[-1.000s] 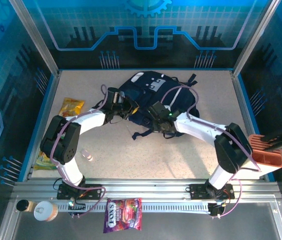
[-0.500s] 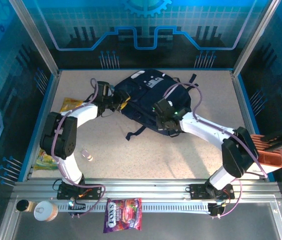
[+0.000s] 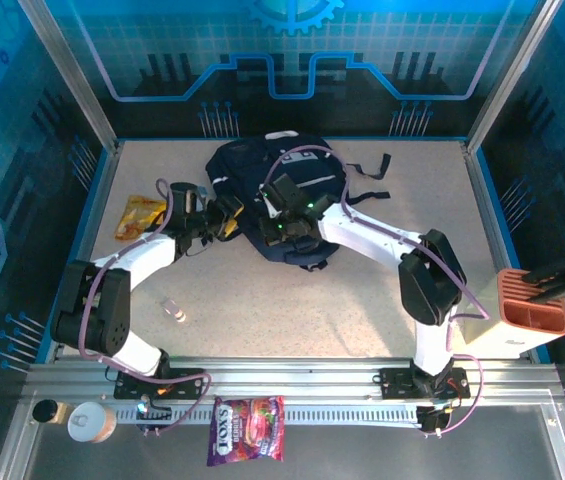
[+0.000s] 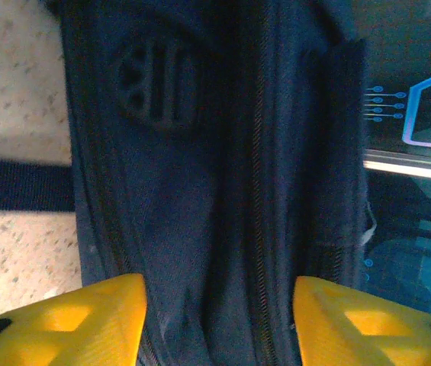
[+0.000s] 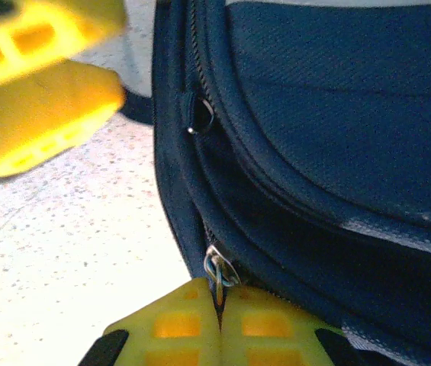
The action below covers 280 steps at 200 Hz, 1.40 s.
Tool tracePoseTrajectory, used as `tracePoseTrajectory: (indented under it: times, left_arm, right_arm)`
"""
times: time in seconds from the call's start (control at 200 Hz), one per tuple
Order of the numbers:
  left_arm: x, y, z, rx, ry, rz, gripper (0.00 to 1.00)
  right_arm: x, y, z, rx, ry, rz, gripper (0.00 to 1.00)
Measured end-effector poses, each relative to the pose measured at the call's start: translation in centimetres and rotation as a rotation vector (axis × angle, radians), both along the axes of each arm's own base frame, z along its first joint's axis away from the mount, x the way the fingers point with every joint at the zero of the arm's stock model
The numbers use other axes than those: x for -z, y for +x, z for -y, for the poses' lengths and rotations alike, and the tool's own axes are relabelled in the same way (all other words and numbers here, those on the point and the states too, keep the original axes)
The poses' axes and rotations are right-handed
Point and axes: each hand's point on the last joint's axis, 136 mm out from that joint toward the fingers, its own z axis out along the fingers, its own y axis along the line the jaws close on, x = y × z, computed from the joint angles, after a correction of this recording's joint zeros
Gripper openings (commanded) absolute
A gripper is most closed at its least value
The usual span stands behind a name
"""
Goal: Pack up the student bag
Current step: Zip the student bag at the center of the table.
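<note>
We see the student bag [image 3: 247, 172] lying at the far middle of the speckled table [image 3: 362, 300], with both arms reaching in to its near edge. The right gripper [image 5: 219, 309] has its yellow fingers pressed together on the metal zip pull [image 5: 219, 271] at the bag's lower seam (the ring stands just above the fingertips). The left gripper [image 4: 219, 320] stands spread at the bag's left side, its two yellow fingers [image 4: 70, 320] well apart and the zipped navy side panel lying between them; we cannot tell whether they touch the fabric. A black strap [image 4: 17, 183] runs out from the bag across the table. A yellow-orange snack packet [image 3: 142, 215] lies left of the left gripper.
</note>
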Motion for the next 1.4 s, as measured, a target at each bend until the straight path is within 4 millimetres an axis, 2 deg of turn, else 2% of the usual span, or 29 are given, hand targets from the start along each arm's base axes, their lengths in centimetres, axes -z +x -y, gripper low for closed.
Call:
tracePoseTrajectory:
  times: [0.315,0.54,0.665,0.915,0.995,1.096,1.266,1.401]
  left_arm:
    - [0.1,0.7,0.6,-0.002,-0.057,0.008,0.47]
    - [0.9,1.5,1.1,0.0,-0.078,-0.013,0.39]
    - [0.7,1.9,1.3,0.007,-0.088,-0.004,0.32]
    - [0.4,2.4,1.5,0.007,-0.102,0.001,0.08]
    - [0.4,2.4,1.7,0.011,-0.1,0.003,0.05]
    - [0.5,2.3,1.7,0.019,-0.082,0.004,0.03]
    - [0.7,2.3,1.6,0.025,-0.062,0.003,0.0]
    - [0.7,2.3,1.6,0.027,-0.059,0.004,0.0]
  right_arm:
    - [0.3,-0.4,-1.4,-0.044,0.048,-0.042,0.03]
    - [0.2,-0.5,-1.7,-0.05,0.058,-0.046,0.03]
    - [0.2,-0.5,-1.7,-0.05,0.058,-0.045,0.03]
    - [0.5,-0.4,-1.4,-0.041,0.045,-0.04,0.04]
    - [1.0,-0.4,-1.0,-0.031,0.034,-0.039,0.05]
    - [1.7,-0.7,0.5,-0.001,0.015,-0.041,0.06]
    - [2.3,-1.0,5.3,0.095,-0.023,-0.044,0.06]
    - [2.5,0.0,9.2,0.195,-0.048,-0.042,0.06]
